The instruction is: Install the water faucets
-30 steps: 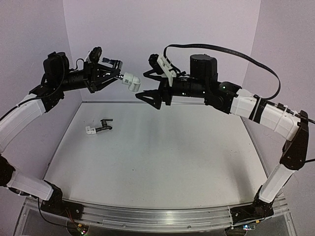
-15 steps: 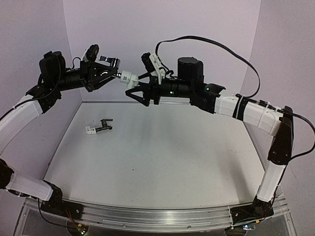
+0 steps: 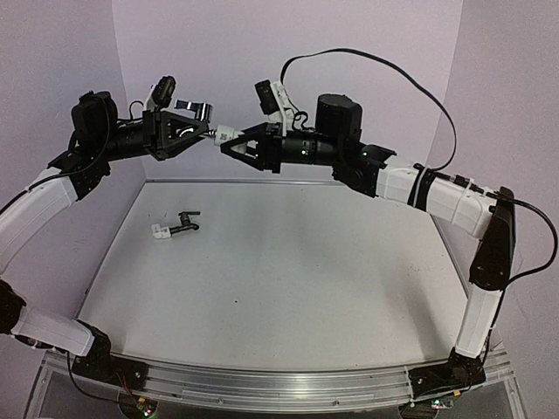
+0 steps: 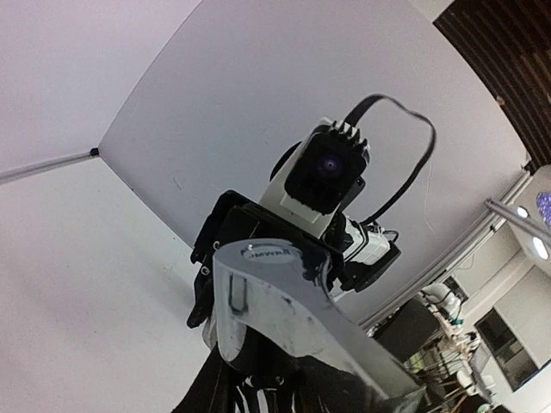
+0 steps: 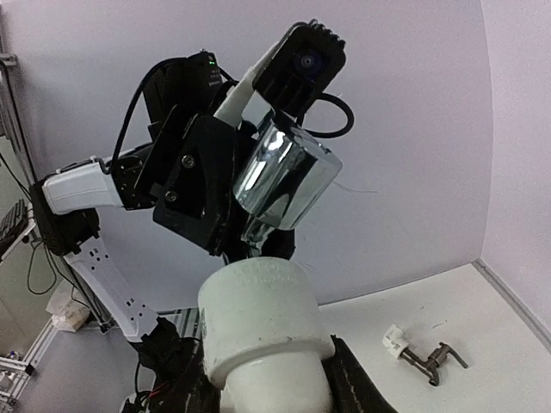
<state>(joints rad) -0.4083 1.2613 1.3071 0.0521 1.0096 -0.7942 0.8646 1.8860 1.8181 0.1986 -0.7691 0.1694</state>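
Note:
My left gripper (image 3: 199, 131) is raised in the air and shut on the shiny silver faucet (image 3: 203, 111). Its lever shows in the lower middle of the left wrist view (image 4: 284, 310). My right gripper (image 3: 238, 144) faces it and is shut on a white plastic fitting (image 3: 224, 134), whose open end (image 5: 263, 318) sits just beside the silver faucet's (image 5: 284, 176) threaded end. I cannot tell whether they touch. The dark grey-black faucet (image 3: 185, 225) lies on the table at the left with a white fitting (image 3: 161, 232) on its end. It also shows in the right wrist view (image 5: 430, 360).
The white table (image 3: 288, 262) has a raised rim and lavender walls behind it. Both arms meet high above the table's far edge. The right arm's cable (image 3: 393, 65) loops overhead.

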